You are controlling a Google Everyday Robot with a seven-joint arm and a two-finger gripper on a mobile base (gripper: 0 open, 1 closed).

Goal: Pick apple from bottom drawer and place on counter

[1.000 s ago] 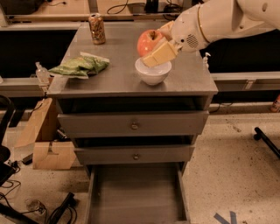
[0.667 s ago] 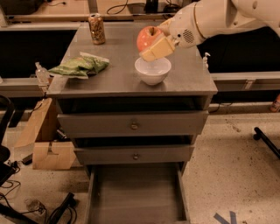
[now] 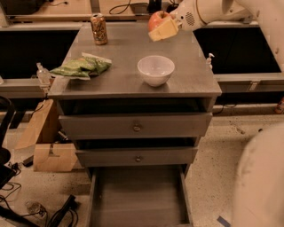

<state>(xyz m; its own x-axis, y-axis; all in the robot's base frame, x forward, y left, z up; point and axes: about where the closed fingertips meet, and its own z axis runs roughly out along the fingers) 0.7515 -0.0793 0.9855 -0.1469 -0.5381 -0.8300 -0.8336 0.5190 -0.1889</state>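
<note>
Red, round apple (image 3: 156, 19) hangs clamped in claw (image 3: 161, 25) above far counter (image 3: 128, 53) edge.

White rounded arm (image 3: 213, 11), yellowish claw (image 3: 162, 27) above the counter (image 3: 128, 55).

Robotics lab workroom, white robot arm's gripper (image 3: 161, 26) over the far edge of the counter (image 3: 124, 66) clasping the apple (image 3: 155, 18), tan wooden desks (image 3: 62, 6) with cables (image 3: 117, 8), speckled floor (image 3: 213, 164), cardboard boxes (image 3: 51, 156), loose cords (image 3: 57, 215) underfoot.
</note>
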